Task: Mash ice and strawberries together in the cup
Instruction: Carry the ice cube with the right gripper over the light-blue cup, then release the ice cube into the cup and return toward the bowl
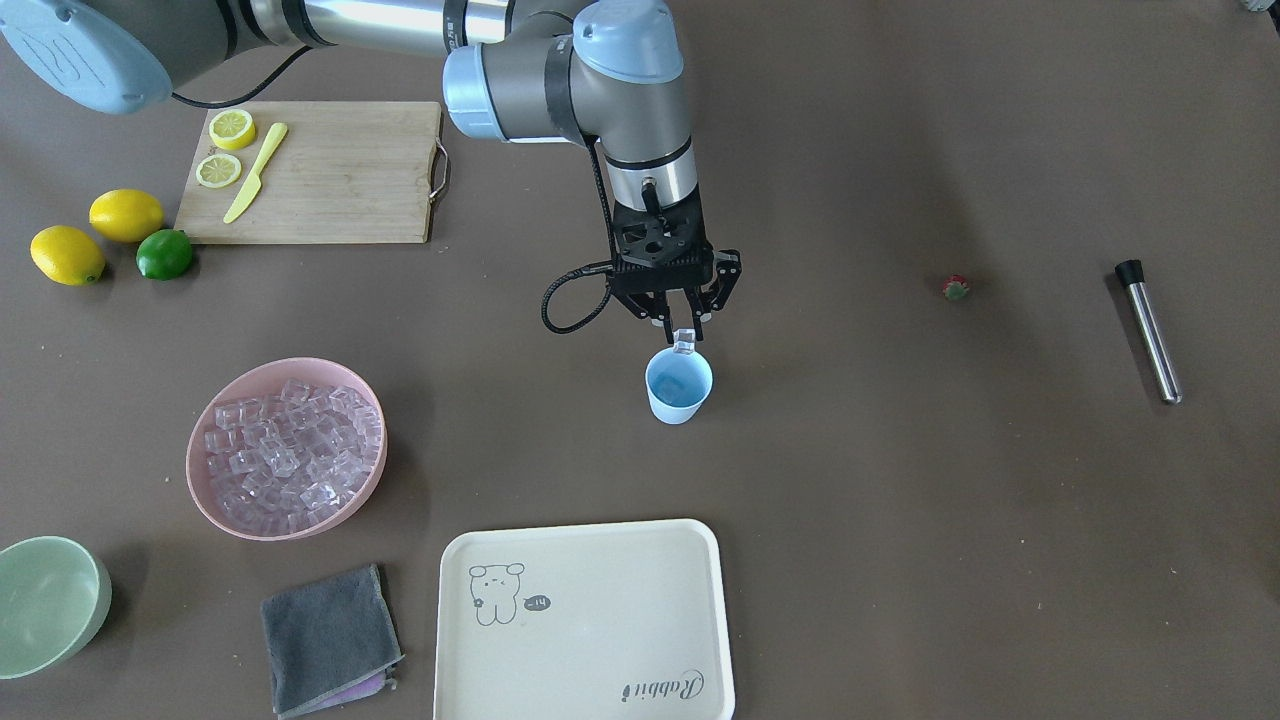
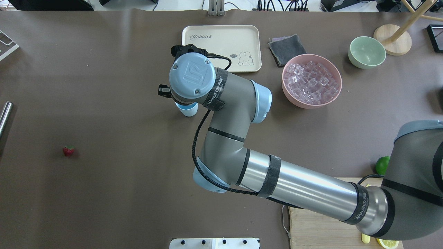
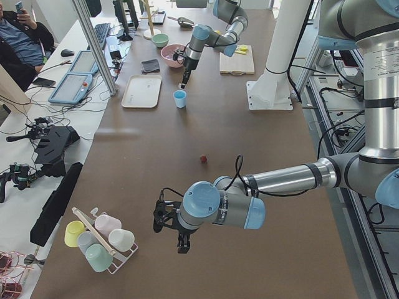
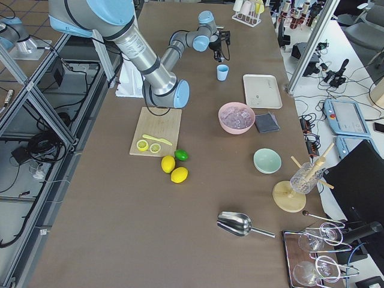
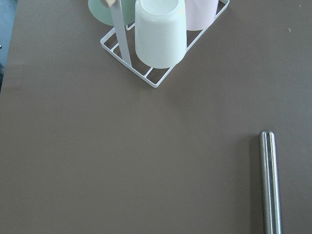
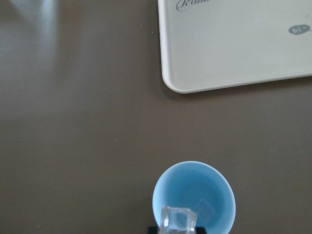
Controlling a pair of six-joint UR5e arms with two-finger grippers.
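My right gripper [image 1: 683,325] hangs just above the light-blue cup [image 1: 678,385], shut on a clear ice cube [image 1: 685,342]. In the right wrist view the ice cube [image 6: 179,219] sits over the near rim of the cup [image 6: 193,195], and another cube [image 6: 207,208] lies inside. More ice [image 1: 290,455] fills the pink bowl [image 1: 250,527]. The strawberry [image 1: 956,288] lies alone on the table, far from the cup. My left gripper [image 3: 181,240] shows only in the exterior left view, low over the table; it is wide open.
A metal muddler [image 1: 1150,330] lies beyond the strawberry and also shows in the left wrist view [image 5: 269,185], near a rack of cups [image 5: 161,34]. A cream tray [image 1: 585,620], grey cloth [image 1: 330,640], green bowl [image 1: 45,600] and cutting board [image 1: 330,170] with lemons surround the cup.
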